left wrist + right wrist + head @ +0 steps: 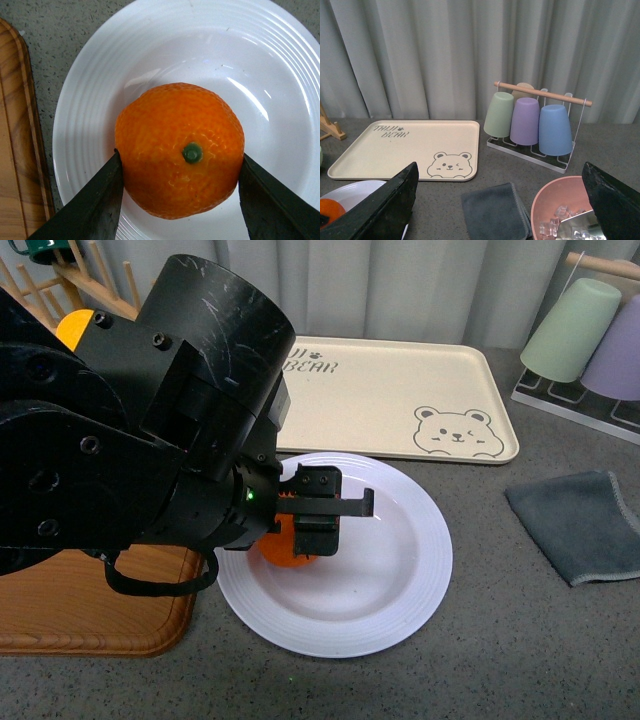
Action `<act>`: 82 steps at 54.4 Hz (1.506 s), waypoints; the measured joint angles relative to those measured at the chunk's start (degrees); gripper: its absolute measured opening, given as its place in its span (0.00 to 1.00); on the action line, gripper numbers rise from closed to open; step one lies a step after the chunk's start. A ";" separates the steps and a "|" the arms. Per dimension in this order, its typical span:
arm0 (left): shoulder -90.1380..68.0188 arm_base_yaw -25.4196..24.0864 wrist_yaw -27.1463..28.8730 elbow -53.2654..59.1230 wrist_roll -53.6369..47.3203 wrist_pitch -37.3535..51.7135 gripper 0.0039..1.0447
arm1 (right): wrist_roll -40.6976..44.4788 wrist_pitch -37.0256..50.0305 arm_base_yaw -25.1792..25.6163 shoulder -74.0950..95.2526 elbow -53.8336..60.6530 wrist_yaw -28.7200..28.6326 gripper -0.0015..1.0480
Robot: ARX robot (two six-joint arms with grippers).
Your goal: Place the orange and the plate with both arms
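Two black wedge-shaped fingers (95, 210) of the left gripper (180, 156) press against opposite flanks of the orange (170, 125), closed just far enough to pinch it across its widest part, likely so that the round fruit cannot roll free. The orange is bright, with glossy, finely dimpled skin. Its small green stem spot faces the left wrist camera. It sits low over the well of the plate (200, 50), toward the side nearest the wooden cutting board (90, 620). Whether its underside touches the plate cannot be told. The plate is white, glazed, round and deep, with faint concentric ribs on a broad rim, and it lies flat on a grey speckled countertop (480, 670) with its edge just beside the board. Behind it lies a rectangular beige tray (400, 390) printed with a winking bear. To the robot's right is a folded dark grey cloth (580, 525). The right gripper (500, 200) is spread wide and holds nothing, looking over that cloth, a pink bowl (555, 200) holding clear cubes, and a wire rack (530, 150) of upturned pastel cups. It seems to wait for its share of the task.
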State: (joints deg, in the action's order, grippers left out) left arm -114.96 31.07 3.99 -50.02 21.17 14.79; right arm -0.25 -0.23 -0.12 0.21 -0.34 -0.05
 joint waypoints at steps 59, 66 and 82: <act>19.28 -4.63 6.56 9.16 -0.31 3.37 0.94 | 0.00 0.00 -0.02 0.00 0.00 -0.02 0.91; 25.46 -8.48 8.35 15.58 -0.55 6.47 0.94 | 0.00 0.00 -0.02 0.00 0.00 0.00 0.91; 29.22 -20.52 5.05 37.64 -13.90 47.04 0.70 | 0.00 0.02 0.00 0.00 0.00 -0.02 0.91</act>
State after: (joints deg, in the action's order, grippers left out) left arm -85.73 10.55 9.04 -12.38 7.27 61.82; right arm -0.25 -0.21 -0.12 0.21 -0.34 -0.08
